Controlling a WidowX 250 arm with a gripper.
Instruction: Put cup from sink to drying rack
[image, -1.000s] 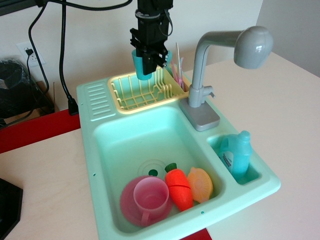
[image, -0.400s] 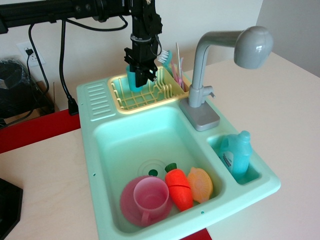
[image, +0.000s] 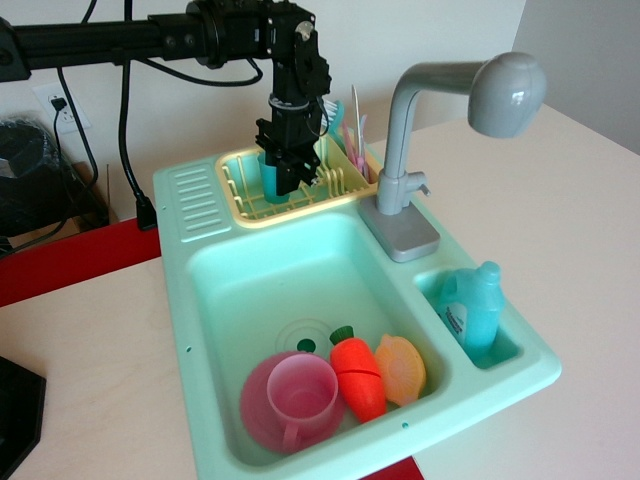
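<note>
Your gripper (image: 286, 172) is down inside the rack (image: 250, 205), its jaws clamped on the cup (image: 269, 175), which stands upright among the slats. The sink (image: 250, 285) holds a pink cup (image: 300, 395) and a carrot (image: 357, 375).

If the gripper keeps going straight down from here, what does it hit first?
Most likely the slatted floor of the drying rack: the gripper points down into it, holding the cup. How much gap remains is unclear.

Your arm reached in level from the left, wrist bent straight down.
Your black gripper (image: 284, 172) pointed downward with its fingers closed around the cup (image: 270, 173), low inside the drying rack (image: 240, 195).
</note>
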